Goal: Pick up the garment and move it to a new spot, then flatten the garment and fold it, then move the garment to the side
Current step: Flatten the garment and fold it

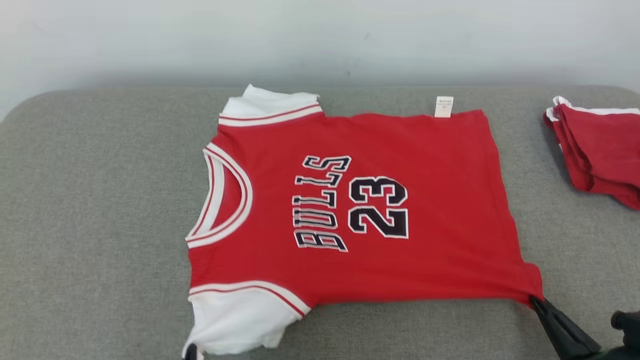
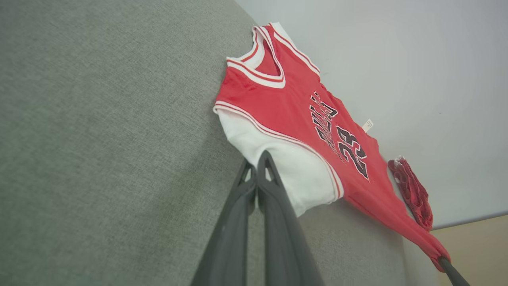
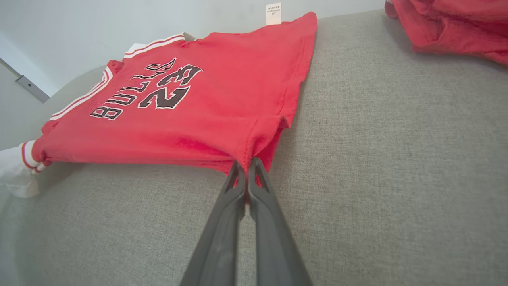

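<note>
Jersey [image 1: 360, 210], red knit, white sleeves, black "BULLS 23" print: flat mid grey fabric bench [image 1: 90, 225], collar toward 9 o'clock. Right pincer [image 1: 533, 301] clenched on hem corner, 4 o'clock; left pincer [image 2: 257, 163] clenched on white sleeve edge, 7 o'clock. Risk: uneven pull bunches cloth; thin pinch may slip. Crumpled red garment [image 1: 600, 155], 2 o'clock, could snag.

The head camera looks forward and down over the grey surface [image 1: 100, 225] toward the pale wall [image 1: 320, 40]. The left wrist camera, low and rolled sideways, sights along the left hand [image 2: 257, 161] at the sleeve end of the red jersey [image 2: 293, 107]. The right wrist camera sits close behind the right hand [image 3: 246, 162] at the hem corner. All three share the jersey and a second red garment [image 1: 600, 150].
</note>
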{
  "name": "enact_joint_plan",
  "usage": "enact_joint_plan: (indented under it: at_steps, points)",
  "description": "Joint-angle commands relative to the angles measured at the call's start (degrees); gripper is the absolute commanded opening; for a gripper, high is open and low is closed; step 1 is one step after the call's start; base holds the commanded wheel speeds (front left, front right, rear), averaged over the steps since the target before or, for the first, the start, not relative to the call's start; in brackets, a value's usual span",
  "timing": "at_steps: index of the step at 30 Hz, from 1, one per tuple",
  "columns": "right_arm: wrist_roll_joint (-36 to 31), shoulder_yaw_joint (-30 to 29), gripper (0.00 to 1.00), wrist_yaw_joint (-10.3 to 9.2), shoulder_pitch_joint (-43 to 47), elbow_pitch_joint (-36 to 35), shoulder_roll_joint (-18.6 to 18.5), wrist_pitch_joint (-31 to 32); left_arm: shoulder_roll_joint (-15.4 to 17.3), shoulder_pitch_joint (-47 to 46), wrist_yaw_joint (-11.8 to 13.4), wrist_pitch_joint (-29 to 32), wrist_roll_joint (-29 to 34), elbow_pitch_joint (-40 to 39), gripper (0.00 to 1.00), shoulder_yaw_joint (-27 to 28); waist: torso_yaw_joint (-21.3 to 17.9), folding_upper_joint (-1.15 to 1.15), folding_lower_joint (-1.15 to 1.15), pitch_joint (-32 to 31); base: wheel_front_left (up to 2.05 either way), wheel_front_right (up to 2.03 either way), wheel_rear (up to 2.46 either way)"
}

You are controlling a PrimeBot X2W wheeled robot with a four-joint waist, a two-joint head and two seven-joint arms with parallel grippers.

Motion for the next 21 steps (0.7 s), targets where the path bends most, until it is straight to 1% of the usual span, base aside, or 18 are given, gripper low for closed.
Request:
enact_joint_plan:
  at_steps: [1,6,12,16,21]
  points:
    - [-0.6,-0.8,0.00,-0.16,1.3,0.1,-0.2,-0.1,-0.3,1.4,-0.5,-0.1,0.8,-0.1,0.00,-0.3,0.3,0.01,0.01,-0.5,0.00,0.00,0.00]
    - [-0.8,-2.2,0.00,-0.16,4.4,0.2,0.1,0.7,0.1,3.6,-0.3,1.2,1.0,-0.3,0.00,-2.2,0.2,0.01,0.01,-0.5,0.00,0.00,0.00]
    - [0.0,-3.2,0.00,-0.16,6.8,0.9,0.9,3.1,1.2,4.9,0.0,2.2,0.9,-0.1,0.00,-2.7,0.2,0.01,0.01,-0.4,0.00,0.00,0.00]
    - [-1.1,-3.5,0.00,-0.16,6.7,0.7,1.7,4.1,1.5,2.3,-0.9,2.3,0.7,0.0,0.00,-2.2,0.0,0.01,0.01,-0.4,0.00,0.00,0.00]
    - [-2.5,-2.9,0.00,-0.16,3.4,-1.6,2.4,4.8,4.2,-3.0,-1.7,3.1,3.8,-0.4,0.00,-1.8,-1.2,0.01,0.01,0.2,0.00,0.00,0.00]
